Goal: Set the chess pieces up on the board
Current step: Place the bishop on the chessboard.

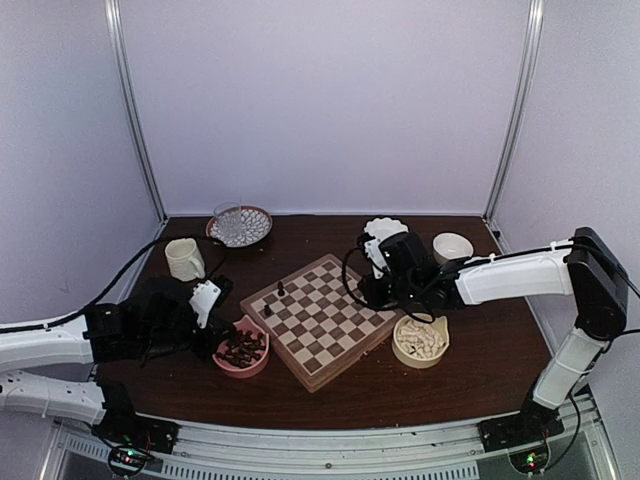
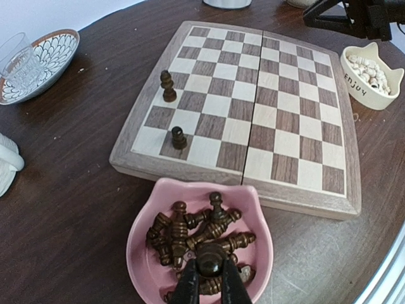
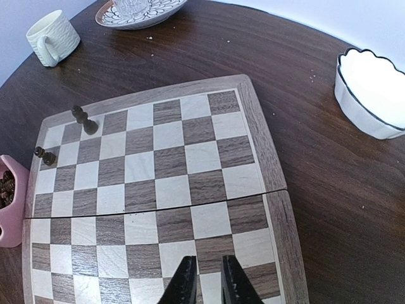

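Gripping a dark piece (image 2: 211, 256) over pink bowl (image 2: 190, 186) with left pincer (image 2: 211, 271); holding right pincer (image 3: 206, 266) slightly parted, empty, above board (image 3: 171, 158).

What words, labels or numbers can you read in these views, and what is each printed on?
"ENJOY": on the outer wall of the cream bowl, seen from the left wrist, right of the board.
Nothing else: the board, pink bowl, mug and patterned plate show no readable text.
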`<action>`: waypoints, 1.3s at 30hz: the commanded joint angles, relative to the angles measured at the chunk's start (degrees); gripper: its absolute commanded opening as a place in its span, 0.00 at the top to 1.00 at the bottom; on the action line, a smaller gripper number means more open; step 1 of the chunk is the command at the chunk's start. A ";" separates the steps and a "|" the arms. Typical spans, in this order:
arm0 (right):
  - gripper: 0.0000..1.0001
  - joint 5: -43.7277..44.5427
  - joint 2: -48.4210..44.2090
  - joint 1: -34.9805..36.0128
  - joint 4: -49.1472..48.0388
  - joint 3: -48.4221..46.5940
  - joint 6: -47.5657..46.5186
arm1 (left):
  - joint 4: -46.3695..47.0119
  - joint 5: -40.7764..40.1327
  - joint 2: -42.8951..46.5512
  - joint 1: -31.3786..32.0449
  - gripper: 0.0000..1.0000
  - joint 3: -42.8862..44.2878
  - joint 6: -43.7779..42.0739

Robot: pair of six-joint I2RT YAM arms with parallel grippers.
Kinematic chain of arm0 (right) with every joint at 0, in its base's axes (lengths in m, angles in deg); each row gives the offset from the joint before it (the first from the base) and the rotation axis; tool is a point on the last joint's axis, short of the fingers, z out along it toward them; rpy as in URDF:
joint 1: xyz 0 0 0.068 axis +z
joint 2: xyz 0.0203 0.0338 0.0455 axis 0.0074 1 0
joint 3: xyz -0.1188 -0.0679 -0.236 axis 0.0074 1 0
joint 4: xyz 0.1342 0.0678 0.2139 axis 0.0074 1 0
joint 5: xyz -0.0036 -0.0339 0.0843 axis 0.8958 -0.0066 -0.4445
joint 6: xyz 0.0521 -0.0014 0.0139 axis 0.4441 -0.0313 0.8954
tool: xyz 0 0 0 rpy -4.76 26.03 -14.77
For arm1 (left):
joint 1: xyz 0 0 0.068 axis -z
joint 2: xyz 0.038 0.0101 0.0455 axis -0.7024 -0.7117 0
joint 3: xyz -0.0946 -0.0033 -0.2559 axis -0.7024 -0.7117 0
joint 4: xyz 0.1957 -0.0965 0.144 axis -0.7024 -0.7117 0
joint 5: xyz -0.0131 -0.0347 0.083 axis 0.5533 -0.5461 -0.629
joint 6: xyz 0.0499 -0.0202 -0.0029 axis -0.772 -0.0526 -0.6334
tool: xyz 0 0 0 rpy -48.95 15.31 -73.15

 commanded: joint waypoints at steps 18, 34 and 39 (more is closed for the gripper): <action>0.84 0.79 -2.61 0.05 -2.59 1.49 -0.26 | 13.05 -3.11 -33.99 -2.39 0.98 24.05 -0.96; 0.84 0.93 -2.42 0.05 -3.12 1.81 -0.31 | 14.22 3.60 -46.58 -3.58 0.95 28.75 -1.86; 0.84 0.84 -2.43 0.06 -3.13 1.84 -0.26 | 13.24 3.94 -48.48 -3.60 0.88 29.41 -1.30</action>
